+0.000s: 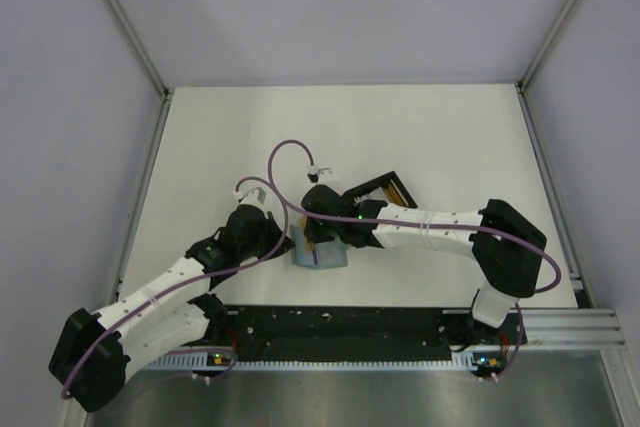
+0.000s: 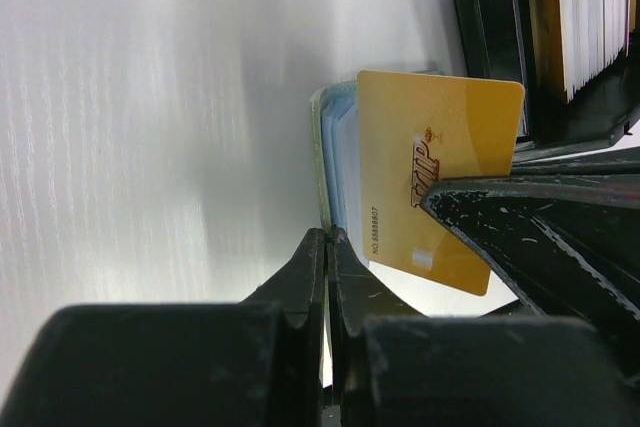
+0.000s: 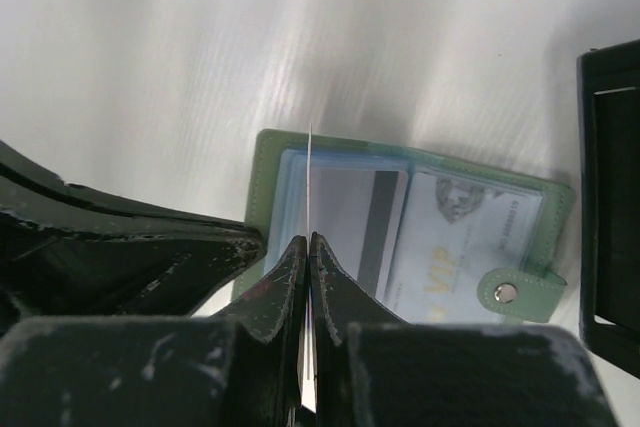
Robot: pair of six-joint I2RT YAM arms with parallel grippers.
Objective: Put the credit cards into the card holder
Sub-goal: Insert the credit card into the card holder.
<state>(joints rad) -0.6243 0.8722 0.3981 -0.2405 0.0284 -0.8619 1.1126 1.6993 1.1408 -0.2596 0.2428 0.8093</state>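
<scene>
white table point(image 1: 420, 137), black box point(image 1: 385, 190) near card holder point(image 1: 318, 255) and yellow card point(image 2: 440, 182)

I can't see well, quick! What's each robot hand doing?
Left fingers: closed at the edge of the wallet; grip unclear.
Right fingers: closed on the gold card.

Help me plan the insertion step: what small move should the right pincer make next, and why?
Probably ease the right pincer toward the card holder, sliding the gold card edge-first into a sleeve. That pincer is shut on the card, which stands on edge over the open holder with most of it outside. The left pincer is shut at the holder's edge.
</scene>
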